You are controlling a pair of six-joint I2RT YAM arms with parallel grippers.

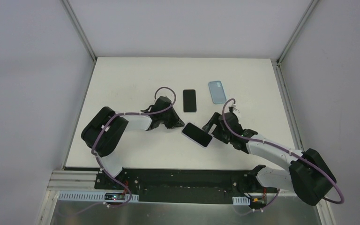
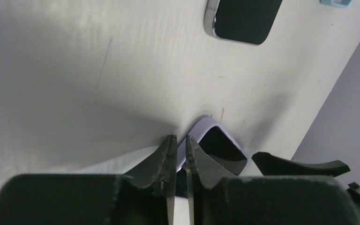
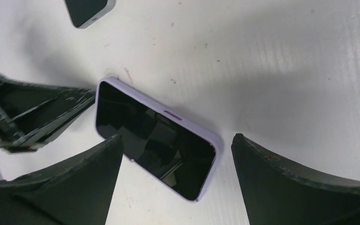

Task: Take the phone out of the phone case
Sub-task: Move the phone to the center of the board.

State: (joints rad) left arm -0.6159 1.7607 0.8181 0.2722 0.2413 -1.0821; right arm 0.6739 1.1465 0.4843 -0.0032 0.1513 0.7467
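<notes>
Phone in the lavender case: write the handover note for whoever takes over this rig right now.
Left end effector: shut, tips at one corner of the lavender case; I cannot tell whether it pinches the rim.
Right end effector: open, one finger on either side of the phone, not gripping.
Things: the phone sits in its case, screen up, on the table between the arms. A bare phone and a blue case lie farther back, apart.
Done: both arms are at the cased phone.
Left: get the phone out of the lavender case.
</notes>
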